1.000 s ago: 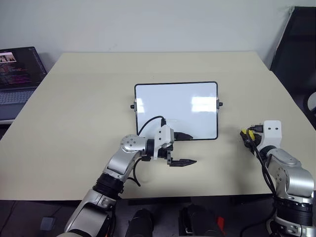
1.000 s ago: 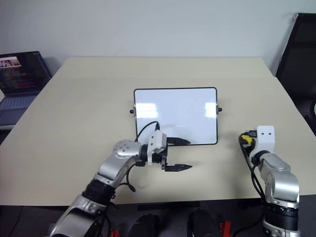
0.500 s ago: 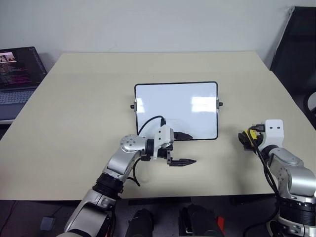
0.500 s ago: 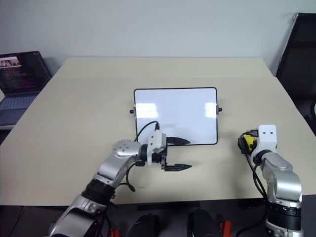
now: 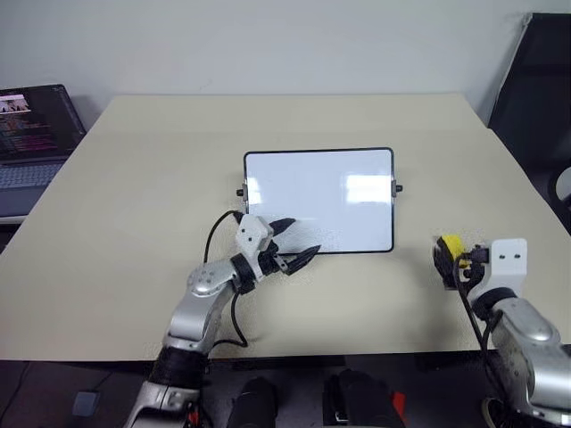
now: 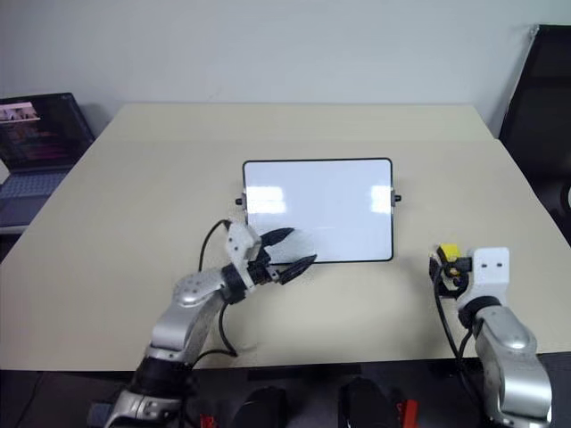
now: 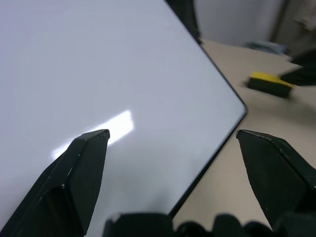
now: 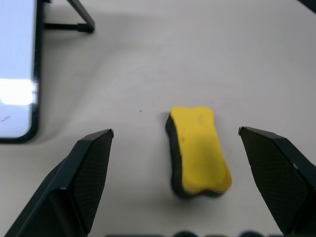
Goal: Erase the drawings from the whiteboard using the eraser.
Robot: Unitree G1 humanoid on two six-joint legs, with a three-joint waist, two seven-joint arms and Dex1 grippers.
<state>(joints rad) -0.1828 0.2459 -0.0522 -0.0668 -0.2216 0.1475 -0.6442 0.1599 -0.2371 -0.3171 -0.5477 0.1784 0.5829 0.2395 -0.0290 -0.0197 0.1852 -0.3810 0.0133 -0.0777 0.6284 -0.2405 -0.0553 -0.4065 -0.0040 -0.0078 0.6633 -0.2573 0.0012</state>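
R claw (image 8: 175,143) backed off eraser (image 8: 198,150), released; L claw (image 5: 293,241) open at whiteboard (image 5: 318,198) edge.

Even, bright overhead light throws two glare patches on the whiteboard (image 5: 318,201) (wrist views blur toward their edges).

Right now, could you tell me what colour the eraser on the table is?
The eraser is yellow on top with a dark underside, seen best in the right wrist view.
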